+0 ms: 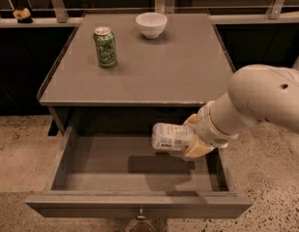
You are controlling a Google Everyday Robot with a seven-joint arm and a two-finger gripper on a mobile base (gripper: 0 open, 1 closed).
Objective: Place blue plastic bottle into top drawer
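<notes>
The top drawer is pulled open below the grey table, its flat front panel nearest me. My gripper is shut on the blue plastic bottle and holds it lying sideways above the right half of the drawer's inside. The bottle's white and blue label faces me and its shadow falls on the drawer floor. My white arm reaches in from the right and hides the drawer's right rear corner.
A green drink can stands on the table's left rear. A white bowl sits at the back middle. A small metal knob is on the drawer front. A railing runs behind the table; speckled floor lies on both sides.
</notes>
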